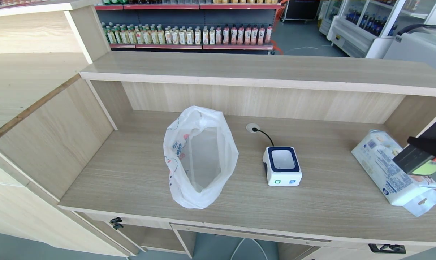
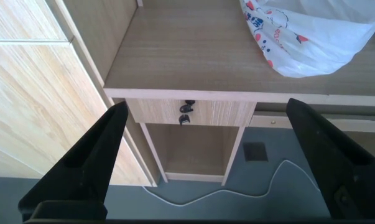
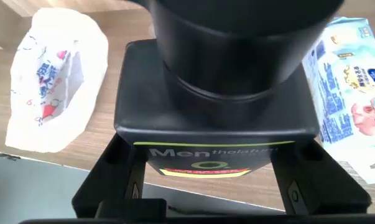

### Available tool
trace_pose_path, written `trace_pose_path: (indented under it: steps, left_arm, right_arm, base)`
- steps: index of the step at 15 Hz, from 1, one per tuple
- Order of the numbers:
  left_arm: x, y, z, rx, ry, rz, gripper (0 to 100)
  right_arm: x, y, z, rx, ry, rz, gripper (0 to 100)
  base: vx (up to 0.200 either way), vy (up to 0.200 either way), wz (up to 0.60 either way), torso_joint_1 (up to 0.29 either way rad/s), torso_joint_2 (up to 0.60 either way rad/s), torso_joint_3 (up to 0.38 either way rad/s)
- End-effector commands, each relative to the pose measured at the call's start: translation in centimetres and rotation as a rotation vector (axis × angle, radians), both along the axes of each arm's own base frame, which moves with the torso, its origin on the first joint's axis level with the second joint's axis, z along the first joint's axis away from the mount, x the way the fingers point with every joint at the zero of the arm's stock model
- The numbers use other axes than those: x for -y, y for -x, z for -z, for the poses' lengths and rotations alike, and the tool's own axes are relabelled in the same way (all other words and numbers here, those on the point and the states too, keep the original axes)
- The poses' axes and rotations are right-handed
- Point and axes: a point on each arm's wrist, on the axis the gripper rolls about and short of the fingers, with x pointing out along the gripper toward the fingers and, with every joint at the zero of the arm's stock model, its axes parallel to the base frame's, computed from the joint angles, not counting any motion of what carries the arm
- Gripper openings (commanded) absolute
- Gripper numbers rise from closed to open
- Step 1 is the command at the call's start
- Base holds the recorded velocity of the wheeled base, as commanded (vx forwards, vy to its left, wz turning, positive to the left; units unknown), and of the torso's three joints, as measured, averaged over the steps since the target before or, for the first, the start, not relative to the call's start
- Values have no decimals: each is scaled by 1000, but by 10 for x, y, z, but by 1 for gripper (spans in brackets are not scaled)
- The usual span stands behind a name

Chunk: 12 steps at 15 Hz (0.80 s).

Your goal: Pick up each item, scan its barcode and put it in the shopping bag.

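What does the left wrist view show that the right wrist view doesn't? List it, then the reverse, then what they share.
Left wrist view, not the right: the open left gripper facing the front edge of the wooden counter, a keyed drawer under that edge, and a white cable on the floor.
Right wrist view, not the left: the right gripper shut on a dark box with a yellow-green label, and a blue-and-white pack lying on the counter.
Both: the white shopping bag and the counter.
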Motion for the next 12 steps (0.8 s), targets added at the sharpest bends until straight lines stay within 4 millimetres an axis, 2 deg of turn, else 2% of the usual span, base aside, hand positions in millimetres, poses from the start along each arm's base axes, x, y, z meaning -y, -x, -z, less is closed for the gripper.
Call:
trace_pose_path:
  steps: [1, 4, 6, 9, 12]
  left_arm:
    - [0, 0, 0, 1, 0, 0, 100]
    - [0, 0, 0, 1, 0, 0, 100]
    - [0, 0, 0, 1, -1, 0, 100]
    - [0, 0, 0, 1, 0, 1, 100]
    - [0, 0, 0, 1, 0, 1, 100]
  right_arm:
    - [8, -5, -2, -24, 64, 46, 0]
    - [11, -3, 0, -47, 107, 81, 0]
    - [13, -6, 2, -74, 140, 167, 0]
    - [18, -9, -1, -92, 300, 257, 0]
    - [19, -11, -2, -99, 314, 259, 0]
  base:
    - [0, 0, 0, 0, 0, 0]
    - [0, 0, 0, 0, 0, 0]
    - [0, 0, 0, 0, 0, 0]
    - [0, 0, 0, 0, 0, 0]
    - [0, 0, 0, 0, 0, 0]
